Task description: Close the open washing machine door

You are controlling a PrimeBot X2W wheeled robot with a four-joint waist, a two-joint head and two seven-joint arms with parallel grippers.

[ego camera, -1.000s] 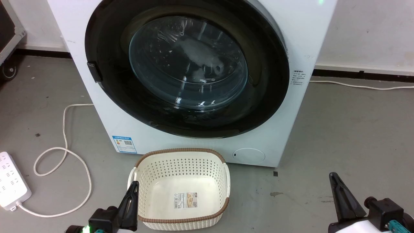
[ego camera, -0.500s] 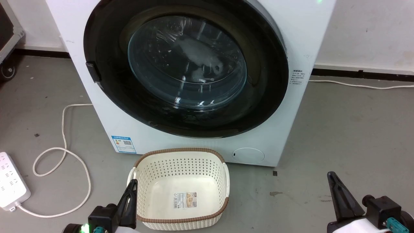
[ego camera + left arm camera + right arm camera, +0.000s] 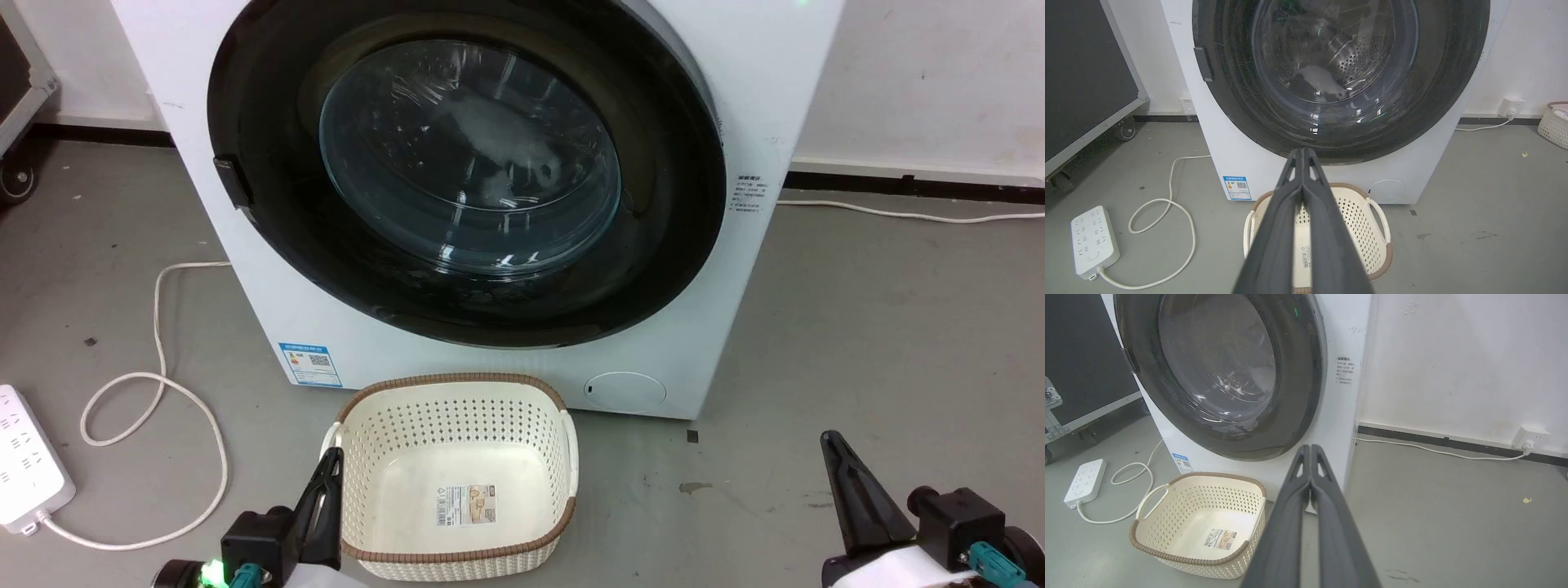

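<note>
Door (image 3: 669,204) lies flat against the washer (image 3: 759,82) front. Its rim looks flush with the white panel in the head and right wrist views. Its face points straight out at me, with the glass window (image 3: 469,155) centred. I can see the drum holes through the window in the left wrist view. The door is round, so no real long axis; a small black tab (image 3: 233,181) sits on its left edge.

Both tools are closed, fingers pressed together, empty. Left gripper (image 3: 333,457) is low on my left, tip over the near left corner of the basket (image 3: 457,382). Right gripper (image 3: 829,441) is low on my right over bare floor, well apart from the washer. Neither touches the door.

The basket stands on the floor just in front of the washer, below the door. Power strip (image 3: 24,465) and looped cable (image 3: 159,327) lie on the floor to the left.
</note>
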